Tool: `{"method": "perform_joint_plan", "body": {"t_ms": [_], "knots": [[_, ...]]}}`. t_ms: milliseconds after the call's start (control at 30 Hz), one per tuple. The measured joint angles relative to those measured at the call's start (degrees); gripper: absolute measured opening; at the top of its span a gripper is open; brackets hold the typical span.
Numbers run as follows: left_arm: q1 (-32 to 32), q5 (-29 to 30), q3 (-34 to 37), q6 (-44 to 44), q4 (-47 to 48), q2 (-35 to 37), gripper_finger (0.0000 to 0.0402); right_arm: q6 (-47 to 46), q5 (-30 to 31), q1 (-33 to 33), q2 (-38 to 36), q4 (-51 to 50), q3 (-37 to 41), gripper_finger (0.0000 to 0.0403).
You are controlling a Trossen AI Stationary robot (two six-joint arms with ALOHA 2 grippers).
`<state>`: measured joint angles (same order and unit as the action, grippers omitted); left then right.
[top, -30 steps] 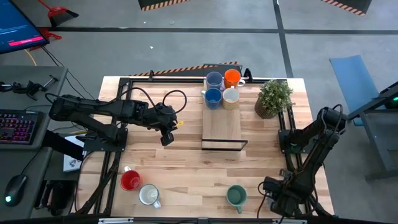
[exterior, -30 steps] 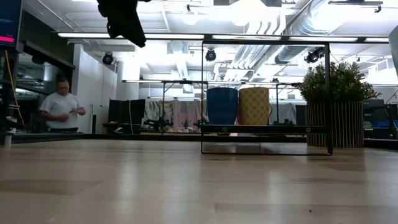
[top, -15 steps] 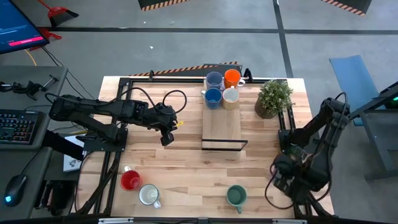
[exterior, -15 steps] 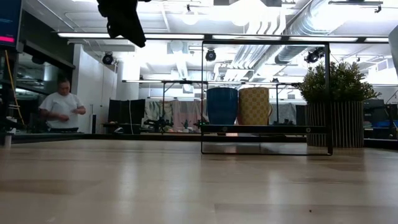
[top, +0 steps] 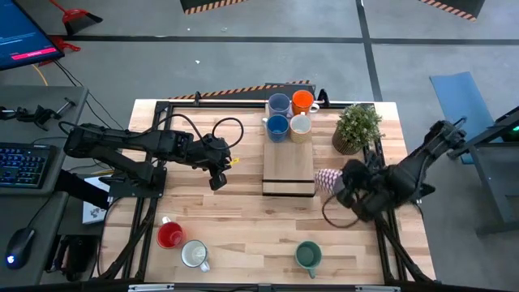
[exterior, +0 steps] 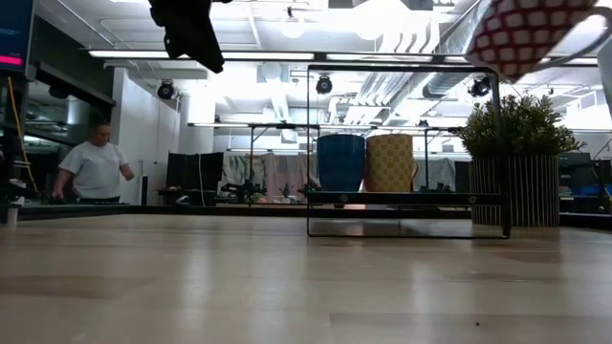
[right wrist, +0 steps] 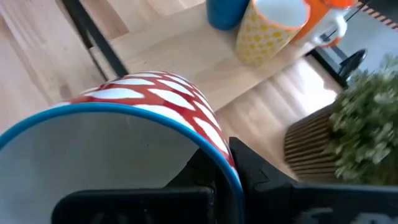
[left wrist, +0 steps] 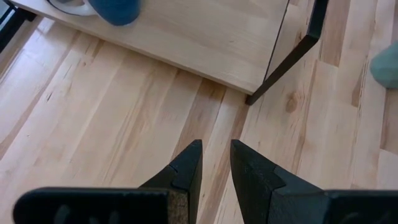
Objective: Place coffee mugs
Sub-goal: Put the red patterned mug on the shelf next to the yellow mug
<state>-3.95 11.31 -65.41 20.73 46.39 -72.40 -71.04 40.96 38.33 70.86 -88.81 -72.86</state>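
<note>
Your right gripper (right wrist: 227,163) has its fingers pinched shut on the rim of a red-and-white patterned mug (top: 328,179) with a blue lip, carrying it in the air just off the right edge of the wooden rack (top: 289,166), in front of the potted plant (top: 356,127). In the low view the same mug hangs high above the plant, clear of the worktop (top: 243,219).

Your left gripper (left wrist: 216,163) hovers over the left half of the worktop, left of the rack, its fingers a narrow gap apart and holding nothing.

At the rack's far end four mugs stand in a tight square: a light blue mug (top: 280,104) and an orange mug (top: 303,100) along the far edge, a dark blue mug (top: 277,126) and a yellow-patterned cream mug (top: 301,126) just in front of them. The rest of the rack's board is bare.

Along the near edge of the worktop you have a red mug (top: 170,234) and a white mug (top: 194,255) close together toward the left corner, and a green mug (top: 307,256) farther right, well apart from them.

No brand, label or writing can be read on any mug.
</note>
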Motion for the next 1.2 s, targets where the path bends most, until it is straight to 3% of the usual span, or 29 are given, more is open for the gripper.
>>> {"method": "perform_joint_plan", "body": {"t_ms": [300,467,667,833,967,1200], "knots": [[0.00,0.00,0.00,0.02,0.00,0.00,0.0074,26.68,-8.98,-15.27,-4.55,13.66,0.09,0.0000],[-0.02,0.00,0.00,0.02,0.04,0.00,0.0074,30.66,-15.84,-18.82,-4.71,14.13,0.09,0.0000],[-0.01,0.00,0.00,-0.90,0.04,-0.02,0.0074,30.79,-18.66,-19.25,-5.34,11.42,-1.00,0.0000],[0.00,0.00,0.00,-0.90,0.04,-0.02,0.0074,30.96,-18.09,-18.80,-5.34,7.94,-7.72,0.0000],[-0.01,0.00,0.00,-0.92,0.04,-0.02,0.0074,33.95,-13.22,-19.14,-5.13,8.29,-12.92,0.0000],[0.00,0.01,0.01,-0.90,0.04,-0.02,0.0074,44.64,-10.59,-27.34,-0.47,13.25,-13.42,0.0000]]}}
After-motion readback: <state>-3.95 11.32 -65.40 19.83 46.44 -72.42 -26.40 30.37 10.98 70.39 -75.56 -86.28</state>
